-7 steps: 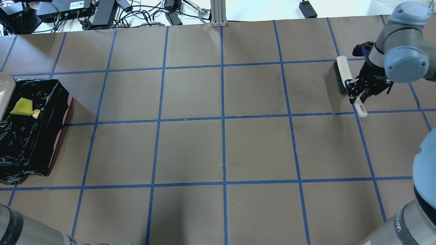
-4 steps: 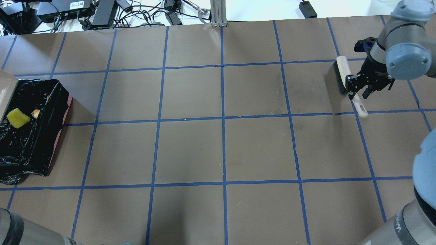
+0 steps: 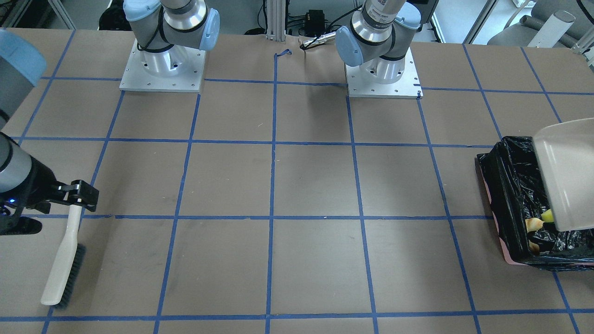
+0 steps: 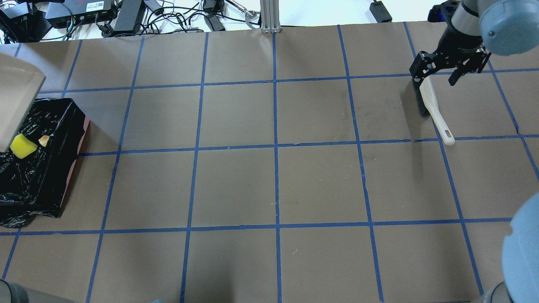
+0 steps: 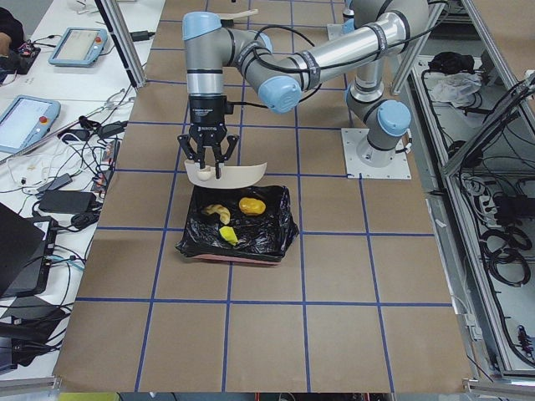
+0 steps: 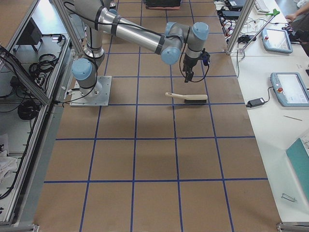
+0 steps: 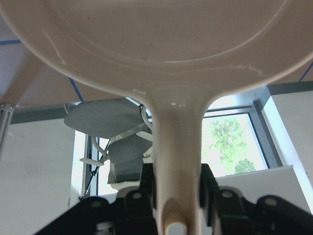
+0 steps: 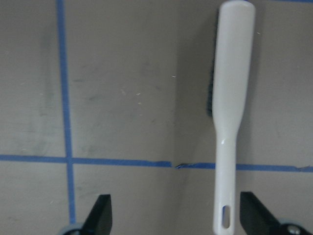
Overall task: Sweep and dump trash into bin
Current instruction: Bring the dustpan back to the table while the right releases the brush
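Trash [image 4: 23, 146] in bin [image 4: 50, 176], dustpan [image 4: 17, 105] above

The overhead camera is looking forward and down over the desk [image 4: 269, 189]; the front one is facing back steeply (sides mirrored), both sharing the bin [image 4: 59, 168] and brush [image 4: 433, 110]. End cameras are looking along it; wrist cameras are hanging close.

Overhead view: bin [image 4: 69, 126] on the table [image 4: 273, 189] at frame's left edge, mid-height. Dustpan [image 4: 17, 101] hangs over the bin's far end, upper left, its handle between the left gripper's [image 5: 209, 167] jaws. Sponge wedge [image 4: 23, 146] and pastry piece [image 4: 43, 140] lie in the bin, just beside the dustpan lip. The lump [image 5: 252, 205] is in there too. Brush [image 4: 431, 109] lies on the table, upper right. Right gripper [image 4: 436, 78] is above it, apart.
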Controlling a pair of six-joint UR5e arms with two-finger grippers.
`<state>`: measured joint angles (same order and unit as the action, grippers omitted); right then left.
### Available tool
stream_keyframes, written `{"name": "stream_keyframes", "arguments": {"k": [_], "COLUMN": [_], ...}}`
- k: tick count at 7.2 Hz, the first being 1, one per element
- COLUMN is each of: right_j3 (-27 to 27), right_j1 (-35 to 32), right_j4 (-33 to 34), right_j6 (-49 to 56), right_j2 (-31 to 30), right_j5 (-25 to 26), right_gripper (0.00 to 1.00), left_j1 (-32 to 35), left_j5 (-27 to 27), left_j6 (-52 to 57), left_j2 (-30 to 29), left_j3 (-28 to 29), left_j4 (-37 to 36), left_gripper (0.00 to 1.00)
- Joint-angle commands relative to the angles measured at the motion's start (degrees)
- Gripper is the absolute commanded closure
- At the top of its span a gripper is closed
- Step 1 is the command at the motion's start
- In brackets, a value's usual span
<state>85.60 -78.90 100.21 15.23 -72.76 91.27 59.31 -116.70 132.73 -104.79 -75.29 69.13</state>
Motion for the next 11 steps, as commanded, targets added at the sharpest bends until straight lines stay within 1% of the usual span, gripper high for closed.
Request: {"name": "stream_keyframes", "arguments": {"k": [1, 2, 3, 4, 5, 6, 7, 8, 9, 11], "right_j3": [-0.79, -0.79, -1.22, -1.40, -0.88, -0.35, -0.09, 0.78, 0.79, 0.88], "right_j1": [-9.22, -10.47, -10.48, -10.39, -10.57, -10.57, -10.65, -10.57, -10.57, -10.65], "right_j4": [-6.57, -8.35, -12.54, -14.58, -14.95, -14.43, -14.60, -14.43, -12.78, -10.22], "right_j6": [-6.84, -9.31, -8.90, -8.64, -8.64, -8.55, -9.16, -8.38, -8.11, -8.89], "right_j2": [-6.92, -10.35, -13.34, -15.63, -17.65, -17.76, -17.50, -17.41, -17.32, -16.28], "right_j5": [-0.39, -2.65, -2.85, -2.24, -3.46, -3.29, -3.21, -2.86, -2.59, -3.20], "right_gripper": [0.01, 0.00, 0.00, 0.00, 0.00, 0.00, 0.00, 0.00, 0.00, 0.00], "left_j1": [2.72, 6.49, 9.83, 14.30, 17.48, 18.64, 18.65, 19.00, 19.53, 19.71], "left_j5": [12.52, 13.07, 16.12, 16.94, 17.90, 24.52, 27.72, 28.02, 27.67, 27.49], "left_j6": [-3.06, -5.01, -11.73, -18.41, -18.91, -19.09, -18.39, -19.43, -20.83, -20.32], "left_j2": [-1.38, -2.86, -5.31, -8.64, -12.16, -15.15, -17.70, -18.86, -20.87, -22.03], "left_j3": [-2.64, -5.71, -7.57, -8.20, -8.64, -8.29, -7.94, -7.42, -7.32, -5.84], "left_j4": [4.51, 3.56, 0.16, -3.70, -8.88, -9.02, -9.19, -9.89, -12.07, -11.31], "left_gripper": [1.00, 1.00, 1.00, 1.00, 1.00, 1.00, 1.00, 1.00, 1.00, 1.00]}}
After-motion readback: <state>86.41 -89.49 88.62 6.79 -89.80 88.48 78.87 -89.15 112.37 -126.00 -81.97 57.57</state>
